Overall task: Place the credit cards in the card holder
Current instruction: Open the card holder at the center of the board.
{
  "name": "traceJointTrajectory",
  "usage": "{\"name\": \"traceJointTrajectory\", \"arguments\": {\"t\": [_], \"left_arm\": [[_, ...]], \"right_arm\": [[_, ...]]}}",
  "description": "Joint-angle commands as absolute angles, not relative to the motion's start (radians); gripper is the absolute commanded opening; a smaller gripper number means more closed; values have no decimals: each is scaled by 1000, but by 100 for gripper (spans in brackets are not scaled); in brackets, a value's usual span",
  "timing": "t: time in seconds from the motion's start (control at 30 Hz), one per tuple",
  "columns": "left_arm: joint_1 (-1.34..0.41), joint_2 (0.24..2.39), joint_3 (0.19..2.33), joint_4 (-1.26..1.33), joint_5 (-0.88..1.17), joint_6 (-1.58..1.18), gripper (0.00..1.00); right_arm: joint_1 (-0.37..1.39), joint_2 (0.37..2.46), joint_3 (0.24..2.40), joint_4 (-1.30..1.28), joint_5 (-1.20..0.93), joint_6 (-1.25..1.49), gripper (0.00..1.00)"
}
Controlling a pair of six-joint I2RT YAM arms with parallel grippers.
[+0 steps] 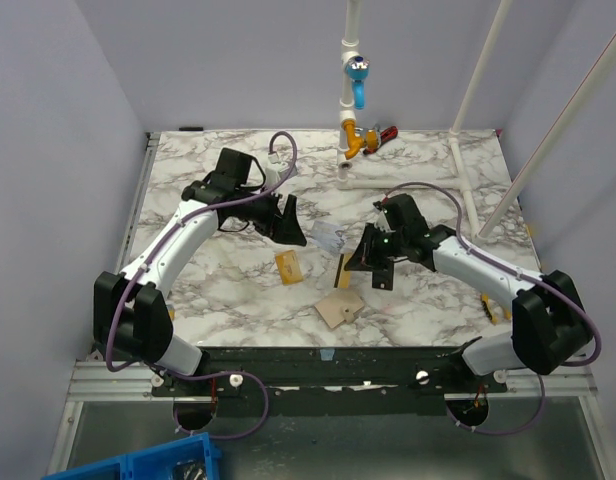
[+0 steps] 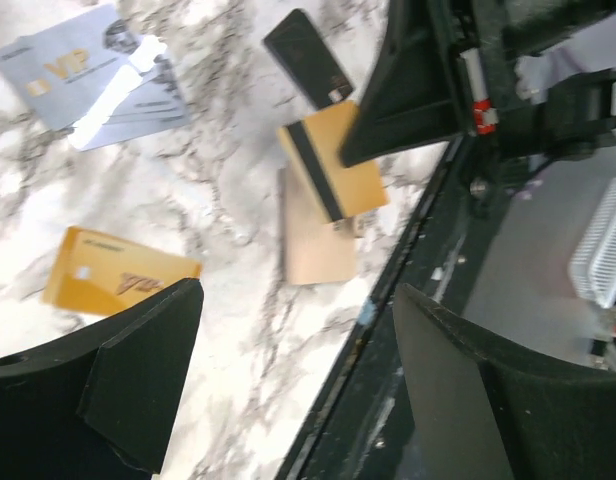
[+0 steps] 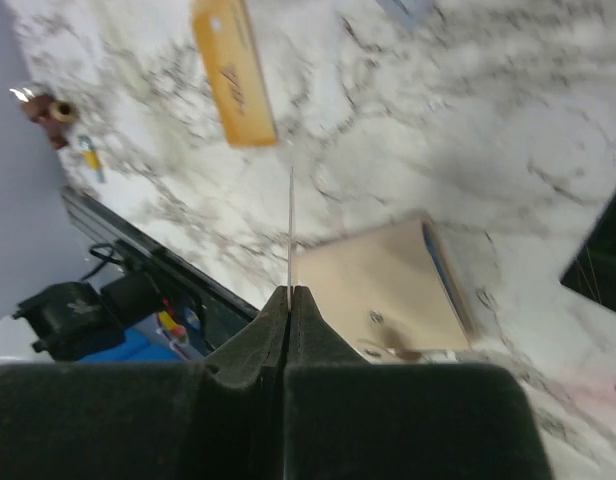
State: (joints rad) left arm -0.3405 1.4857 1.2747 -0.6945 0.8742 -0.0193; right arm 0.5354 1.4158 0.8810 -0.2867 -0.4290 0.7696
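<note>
The left gripper (image 1: 291,228) hangs wide open, holding nothing, above the table (image 1: 228,300). A gold card (image 1: 287,266) and a silver card (image 1: 328,240) lie flat beside it. The right gripper (image 3: 291,300) is clamped tight on a striped gold card (image 2: 333,170), held on edge over the tan card holder (image 1: 340,308).

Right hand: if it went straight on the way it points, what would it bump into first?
The right hand, shut on the gold striped card, would probably push that card's tip into the marble table first, right beside the tan card holder. Depth is unclear.
</note>
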Motion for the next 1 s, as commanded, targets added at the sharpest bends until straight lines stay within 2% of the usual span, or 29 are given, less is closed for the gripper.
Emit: {"name": "traceJointTrajectory", "arguments": {"t": [0.0,0.47,0.97], "left_arm": [[-339,1454,1258,-738,732,111,79],[-365,1443,1216,-711,665,136,77],[-431,1403,1177,-690,591,123,75]], "right_arm": [[579,1408,884,-525,-298,760,1],[783,1520,973,-625,-171,805,1],[791,1384,872,-731,-77,831,1]]}}
